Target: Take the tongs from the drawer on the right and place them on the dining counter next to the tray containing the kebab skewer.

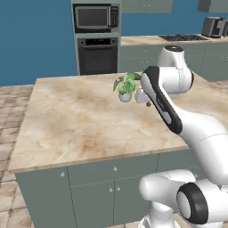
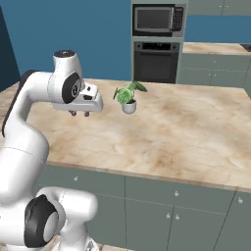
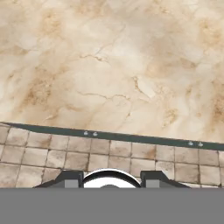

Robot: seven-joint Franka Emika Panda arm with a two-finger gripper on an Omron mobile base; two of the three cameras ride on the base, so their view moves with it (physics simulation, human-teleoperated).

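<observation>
Two small dark finger tips stick down from my gripper (image 2: pixel 80 113), which hangs over the marbled island (image 2: pixel 186 127). I see a little gap between the tips, and nothing is between them. They look partly apart, but I cannot tell just how wide. My gripper is not touching the island top.

I see a small potted plant (image 2: pixel 128 98) in a white pot standing on the island, near my gripper, on the side toward the wall. From the left camera, the plant (image 1: pixel 126 87) sits just beside my white arm (image 1: pixel 178 111).

Looking down from the hand camera, I see the island top (image 3: pixel 113 61), its dark edge, and a tiled floor (image 3: pixel 87 159) below. The finger tips (image 3: pixel 70 179) show at the bottom of that picture.

Under the island top I see grey-green cupboards (image 2: pixel 147 211) and drawers with small pale knobs.

At the back wall I see a microwave (image 2: pixel 158 19) with an oven (image 2: pixel 157 61) under it. In the left camera there is a stove top (image 1: pixel 182 38) on the far counter, and a toaster (image 1: pixel 213 26) next to it.

I cannot see the tongs, the tray or the skewer from here, so I cannot tell where they are.
</observation>
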